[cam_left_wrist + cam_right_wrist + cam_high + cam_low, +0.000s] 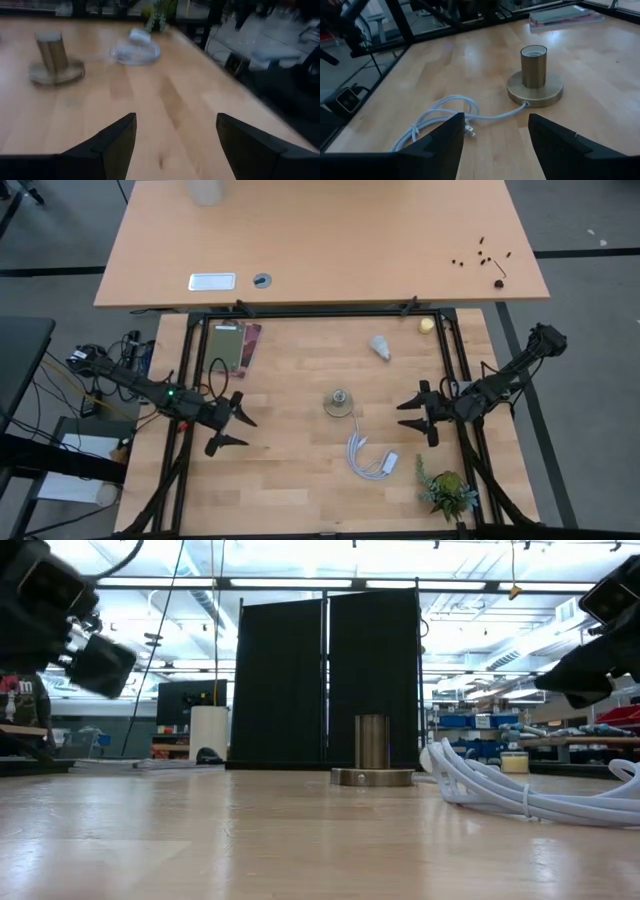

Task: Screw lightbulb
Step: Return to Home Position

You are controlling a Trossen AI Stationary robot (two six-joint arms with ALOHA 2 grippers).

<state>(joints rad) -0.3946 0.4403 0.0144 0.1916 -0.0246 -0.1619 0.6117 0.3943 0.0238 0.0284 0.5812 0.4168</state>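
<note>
Lightbulb (380, 346) on wooden table (290, 475); black partition (325, 680) beyond

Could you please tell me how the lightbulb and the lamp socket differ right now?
The lightbulb is white; the lamp socket is brass-coloured. The lightbulb lies on its side; the lamp socket stands upright on its round base, empty. The lamp socket trails a white cable; the lightbulb is loose. Both rest on the wooden table, apart, with the left gripper and right gripper open off to either side.

lightbulb (380, 346) behind socket (341, 402), cable (372, 459) before it
</note>
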